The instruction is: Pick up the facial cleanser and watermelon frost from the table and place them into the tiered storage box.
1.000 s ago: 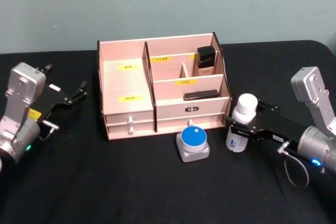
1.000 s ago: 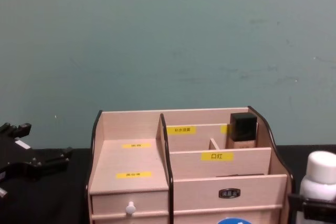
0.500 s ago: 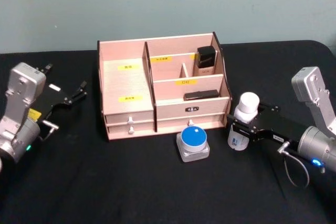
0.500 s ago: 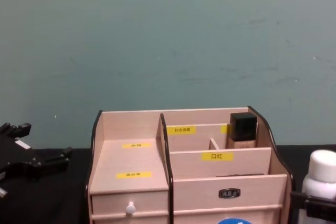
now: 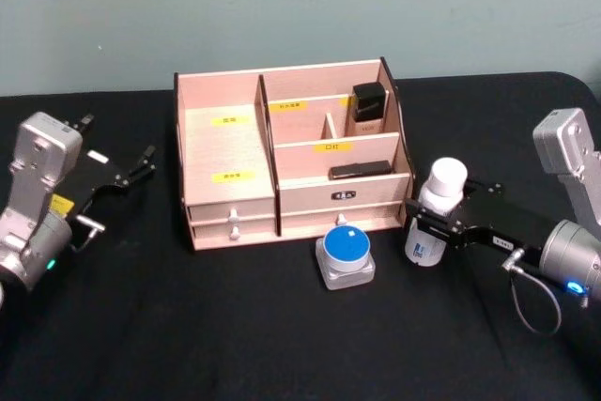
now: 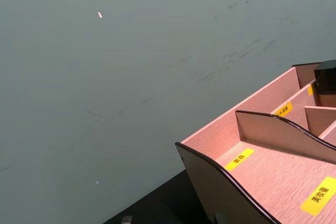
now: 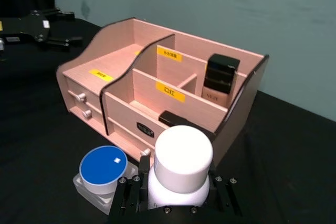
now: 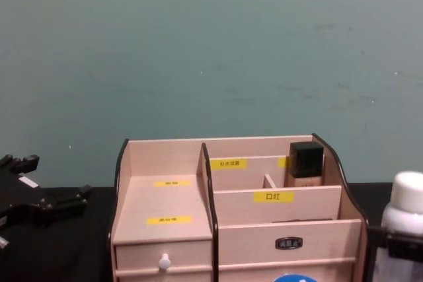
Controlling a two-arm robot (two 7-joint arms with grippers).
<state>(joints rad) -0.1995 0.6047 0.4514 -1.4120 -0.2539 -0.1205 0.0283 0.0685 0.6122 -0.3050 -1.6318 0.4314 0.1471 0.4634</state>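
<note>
Grip check — our right gripper (image 5: 423, 230) is squeezing the facial cleanser (image 5: 447, 178) mid-body just right of the tiered storage box (image 5: 225, 147), we're guessing light, stiff, slick — left gripper (image 5: 131, 176) is idling unclenched, far left.

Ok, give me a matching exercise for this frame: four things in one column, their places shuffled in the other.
1. cleanser
2. frost jar
3. black-capped bottle
4. left hand

A. left of the box
B. in the box's back right compartment
C. gripped in the right hand
D. on the table in front of the box

Pairs: 1-C, 2-D, 3-B, 4-A.
</note>
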